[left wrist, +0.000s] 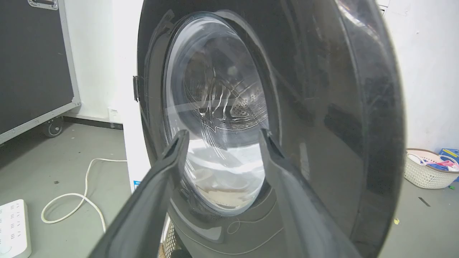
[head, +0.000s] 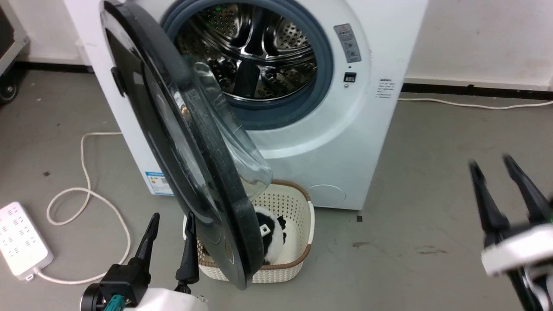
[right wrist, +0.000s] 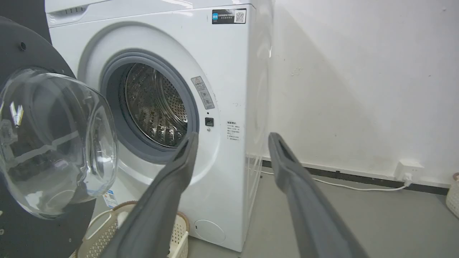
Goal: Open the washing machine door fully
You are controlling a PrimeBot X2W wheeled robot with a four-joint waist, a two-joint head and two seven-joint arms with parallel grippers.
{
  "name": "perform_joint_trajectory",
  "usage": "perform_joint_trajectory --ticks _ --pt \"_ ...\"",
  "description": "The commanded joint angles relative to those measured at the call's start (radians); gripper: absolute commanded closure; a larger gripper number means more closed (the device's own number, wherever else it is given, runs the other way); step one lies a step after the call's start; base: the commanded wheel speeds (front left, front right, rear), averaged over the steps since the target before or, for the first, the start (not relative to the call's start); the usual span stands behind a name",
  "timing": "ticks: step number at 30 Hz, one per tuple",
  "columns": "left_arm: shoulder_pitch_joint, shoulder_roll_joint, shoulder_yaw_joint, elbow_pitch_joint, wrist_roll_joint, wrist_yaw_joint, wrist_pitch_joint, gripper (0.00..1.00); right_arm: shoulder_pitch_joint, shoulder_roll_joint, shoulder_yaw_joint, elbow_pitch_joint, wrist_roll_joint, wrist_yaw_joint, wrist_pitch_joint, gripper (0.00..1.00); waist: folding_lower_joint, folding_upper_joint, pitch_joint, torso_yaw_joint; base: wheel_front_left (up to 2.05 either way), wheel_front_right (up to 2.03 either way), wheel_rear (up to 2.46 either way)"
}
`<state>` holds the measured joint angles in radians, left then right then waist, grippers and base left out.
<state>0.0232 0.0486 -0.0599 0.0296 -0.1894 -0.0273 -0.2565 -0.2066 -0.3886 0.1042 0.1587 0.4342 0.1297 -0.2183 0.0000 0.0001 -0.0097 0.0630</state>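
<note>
The door [head: 216, 181] is open about half way. It hangs from the left side of the machine [head: 345, 142] and sticks out toward the robot, so you can see right into the shiny drum [head: 255, 47]. I think the job is part done. The door has to swing more to the left until it can go no further.

The left pincer [head: 172, 218] is low down, just beside the outer face of the door. Its two fingers are apart and hold nothing. I cannot tell if they touch the door. The right pincer [head: 490, 162] is well apart from the door, over the floor to the right of the machine. Its fingers are apart too, and they hold nothing.

A basket [head: 298, 203] sits on the floor at the front of the machine, under the low edge of the door. A black and white toy [head: 270, 233] lies in it. I cannot tell if the door rubs the basket.

The left pincer is on the side the door must swing to, so it may be in the way. A white cable [head: 86, 181] and a plug strip [head: 21, 237] lie on the floor on that side too.
</note>
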Motion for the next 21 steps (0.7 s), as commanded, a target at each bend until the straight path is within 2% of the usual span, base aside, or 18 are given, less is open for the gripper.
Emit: perform_joint_trajectory --ticks 1,6,11,15,21 --pt "0.017 0.002 0.000 -0.004 -0.003 -0.004 -0.005 0.00 0.033 0.017 -0.014 -0.011 -0.018 0.001 -0.009 0.00 0.0000 -0.0001 -0.003 -0.004 0.00 0.00 0.00" --pt "0.027 0.002 -0.010 -0.008 -0.011 -0.014 -0.005 0.00 0.218 0.150 -0.161 -0.126 -0.202 0.001 -0.037 0.00 0.0000 -0.0001 -0.004 -0.010 0.00 0.00 0.00" --pt "0.049 0.002 -0.017 0.013 0.011 -0.018 -0.005 0.00 0.334 0.260 -0.191 -0.179 -0.336 0.001 -0.043 0.00 0.0000 -0.0001 -0.003 -0.020 0.00 0.00 0.00" --pt "0.056 0.002 -0.020 0.032 0.045 -0.006 -0.005 0.00 0.372 0.301 -0.182 -0.194 -0.371 0.001 -0.043 0.00 0.0000 -0.0001 -0.007 -0.021 0.00 0.00 0.00" --pt "0.058 0.002 -0.025 0.052 0.067 0.008 -0.005 0.00 0.385 0.325 -0.166 -0.199 -0.369 0.001 -0.043 0.00 0.0000 -0.0001 -0.012 -0.016 0.00 0.00 0.00"
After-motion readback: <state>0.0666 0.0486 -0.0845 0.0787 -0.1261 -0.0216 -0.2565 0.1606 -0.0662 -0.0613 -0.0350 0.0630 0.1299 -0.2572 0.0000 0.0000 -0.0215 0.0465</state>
